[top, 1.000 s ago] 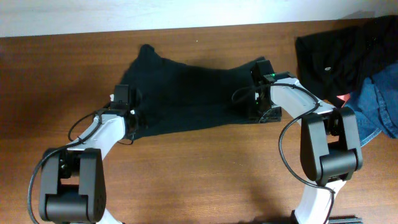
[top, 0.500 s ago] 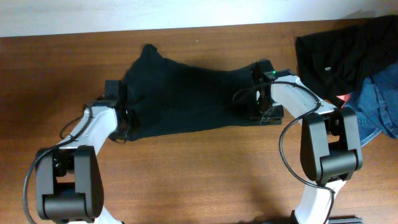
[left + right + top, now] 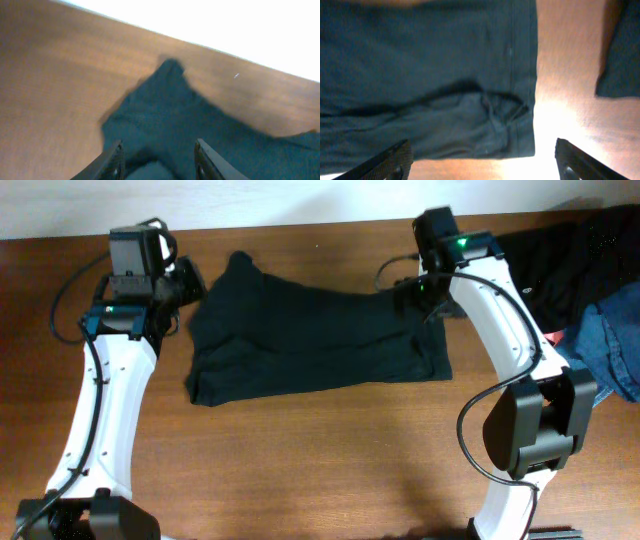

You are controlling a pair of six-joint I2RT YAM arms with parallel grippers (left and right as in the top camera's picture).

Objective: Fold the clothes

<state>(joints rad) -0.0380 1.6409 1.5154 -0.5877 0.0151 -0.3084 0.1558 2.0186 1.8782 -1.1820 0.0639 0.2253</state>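
The clothes, a black T-shirt [image 3: 310, 330], lie folded into a wide band across the middle of the brown table [image 3: 300, 470]. One corner pokes up at the far left [image 3: 238, 262]. My left gripper [image 3: 185, 285] hovers at the shirt's upper left edge; in the left wrist view it [image 3: 159, 162] stands open over the dark fabric [image 3: 200, 125] with nothing between its fingers. My right gripper [image 3: 422, 292] hangs above the shirt's right end. In the right wrist view it [image 3: 482, 165] is wide open above the hemmed edge [image 3: 520, 75], holding nothing.
A heap of other garments sits at the far right: a black one [image 3: 530, 270], also in the right wrist view [image 3: 622, 50], and blue denim [image 3: 612, 350]. A white wall runs behind the table's far edge [image 3: 300, 200].
Both grippers have opened and let go of the shirt, then lifted and swung toward the far side. The shirt now lies flat, its right end spread out squarely.
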